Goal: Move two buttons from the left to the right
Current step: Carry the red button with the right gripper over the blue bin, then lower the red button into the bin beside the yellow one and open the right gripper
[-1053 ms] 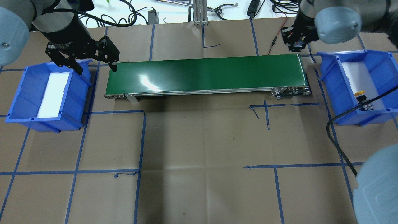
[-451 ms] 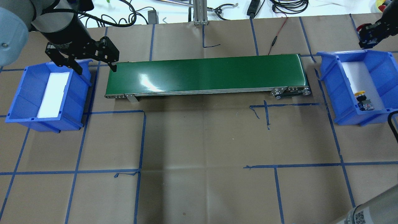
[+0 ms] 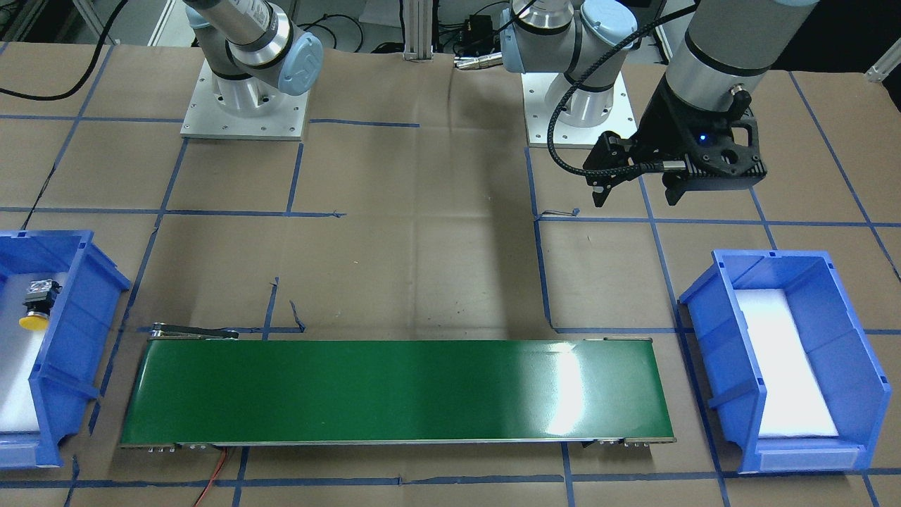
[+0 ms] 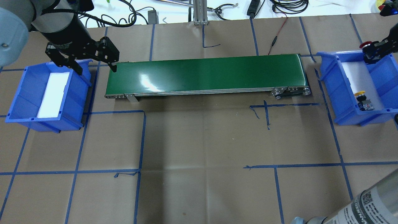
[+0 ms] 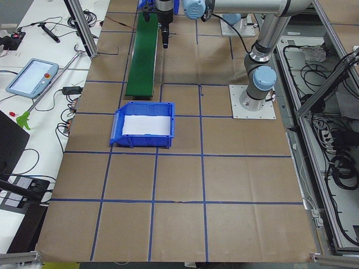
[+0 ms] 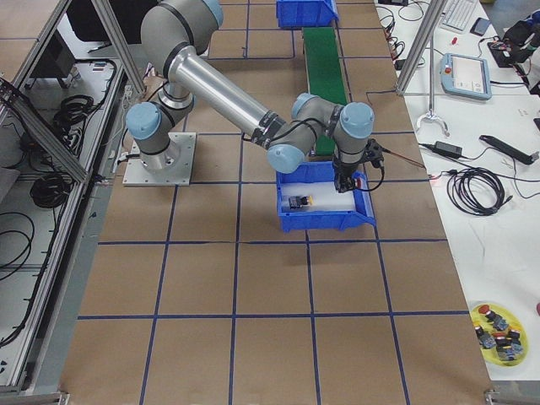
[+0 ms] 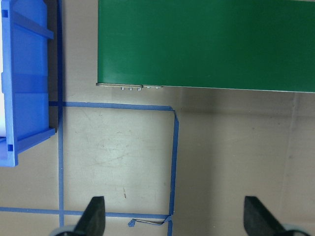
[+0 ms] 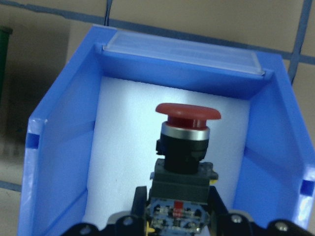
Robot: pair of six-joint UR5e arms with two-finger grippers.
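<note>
Fingers (image 8: 220, 204) of the right gripper (image 8: 179, 216) are clamped on the blocky grey body of the red button (image 8: 187, 129), cap pointing away from the wrist, so it's held in the air over the far end of the right bin (image 8: 59, 147). It isn't touching the white foam liner (image 8: 123, 147). The yellow button (image 4: 361, 98) already lies on its side at the near end of that bin, well apart from the red one. Looks to me like the drop-off of button number two: the next move should be to come down closer to the foam and let go. The left gripper (image 4: 97, 69) hangs wide open with nothing in it, between the left bin (image 4: 18, 93) and the end of the green conveyor belt (image 4: 205, 74).
</note>
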